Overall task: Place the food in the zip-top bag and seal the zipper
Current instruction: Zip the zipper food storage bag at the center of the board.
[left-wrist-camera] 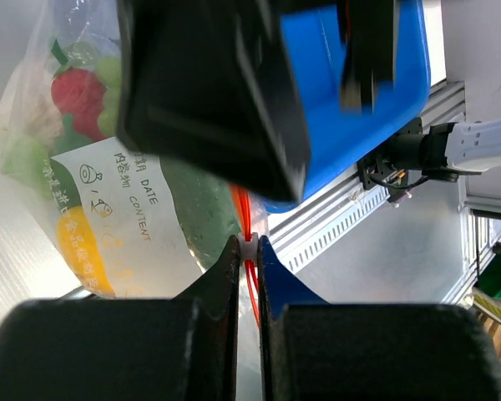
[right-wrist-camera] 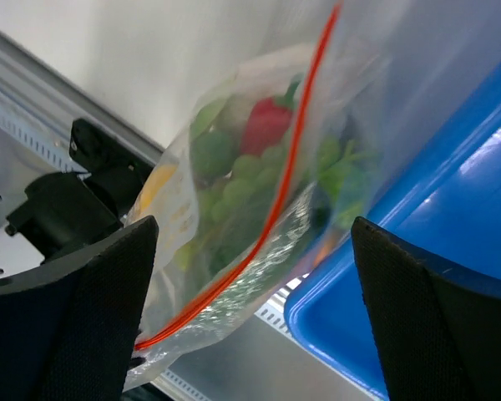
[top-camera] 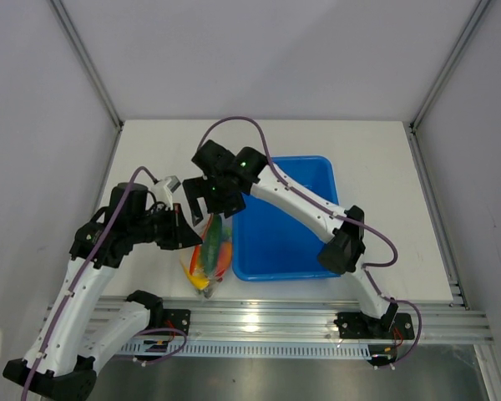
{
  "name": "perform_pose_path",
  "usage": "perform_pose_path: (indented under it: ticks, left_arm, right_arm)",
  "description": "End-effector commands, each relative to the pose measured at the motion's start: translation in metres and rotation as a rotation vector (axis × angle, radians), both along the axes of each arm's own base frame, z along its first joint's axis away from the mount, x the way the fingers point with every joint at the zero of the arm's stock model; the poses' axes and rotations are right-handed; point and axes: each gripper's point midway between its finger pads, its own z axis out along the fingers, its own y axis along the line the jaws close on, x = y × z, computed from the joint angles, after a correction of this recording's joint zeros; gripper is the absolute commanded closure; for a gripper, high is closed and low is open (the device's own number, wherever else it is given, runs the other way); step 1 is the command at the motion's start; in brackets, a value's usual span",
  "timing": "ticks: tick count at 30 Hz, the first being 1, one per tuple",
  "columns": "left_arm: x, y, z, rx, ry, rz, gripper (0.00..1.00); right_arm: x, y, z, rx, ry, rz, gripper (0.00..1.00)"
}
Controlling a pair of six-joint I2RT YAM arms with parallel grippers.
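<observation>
The clear zip-top bag [top-camera: 207,266] hangs between the two grippers, left of the blue tub. It holds the food [right-wrist-camera: 234,180]: a red piece [left-wrist-camera: 77,98], green grapes, a white cauliflower [left-wrist-camera: 23,109] and a yellow fruit [left-wrist-camera: 82,246]. My left gripper [left-wrist-camera: 249,244] is shut on the bag's mouth edge, with the red-orange zipper [left-wrist-camera: 252,288] and a small white piece pinched between its fingers. My right gripper [right-wrist-camera: 255,251] stands wide open just above the bag; the zipper [right-wrist-camera: 296,159] runs between its fingers, which do not touch it. From above, the right gripper [top-camera: 210,200] sits close beside the left gripper [top-camera: 182,227].
A blue rectangular tub [top-camera: 288,219] sits on the table right of the bag, its rim [right-wrist-camera: 417,276] close under my right fingers. An aluminium rail [top-camera: 301,322] runs along the near table edge. Grey walls close in on both sides.
</observation>
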Motion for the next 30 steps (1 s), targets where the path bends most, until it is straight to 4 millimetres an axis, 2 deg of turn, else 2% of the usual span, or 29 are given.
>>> perform_pose_path:
  ticks: [1,2,6,8,13,16,17,19,20,25,30]
  left_arm:
    - [0.010,-0.007,0.020,-0.045,-0.075,-0.021,0.99]
    - [0.010,-0.008,0.020,-0.051,-0.079,-0.024,1.00]
    - [0.011,-0.009,0.022,-0.058,-0.084,-0.027,0.99]
    - [0.010,-0.009,0.022,-0.060,-0.084,-0.028,0.99]
    - [0.007,-0.008,0.023,-0.060,-0.089,-0.031,0.99]
    - [0.005,-0.008,0.023,-0.058,-0.089,-0.030,1.00]
    - [0.005,-0.008,0.022,-0.059,-0.087,-0.027,0.99]
    - [0.005,-0.008,0.022,-0.059,-0.087,-0.027,0.99]
    - [0.005,-0.008,0.022,-0.059,-0.087,-0.029,0.99]
    - [0.006,-0.007,0.021,-0.057,-0.079,-0.024,0.99]
    - [0.002,-0.006,0.016,-0.047,-0.057,-0.021,0.99]
  right_arm:
    - [-0.007,-0.012,0.026,0.005,-0.036,-0.032,0.04]
    - [-0.007,-0.014,0.023,-0.004,-0.033,-0.037,0.15]
    - [0.000,-0.014,0.015,-0.031,-0.062,-0.034,0.33]
    - [0.006,-0.015,0.011,-0.054,-0.089,-0.034,0.47]
    - [0.012,-0.009,-0.005,-0.083,-0.096,-0.001,0.55]
    - [0.013,-0.007,-0.007,-0.084,-0.097,0.008,0.68]
    - [0.013,-0.007,-0.006,-0.082,-0.101,0.008,0.80]
    - [0.015,-0.007,-0.005,-0.082,-0.111,0.010,0.90]
    - [0.015,-0.007,-0.005,-0.083,-0.113,0.011,1.00]
    - [0.020,-0.005,-0.001,-0.063,-0.126,0.007,1.00]
    - [0.042,0.000,0.003,0.007,-0.132,-0.041,1.00]
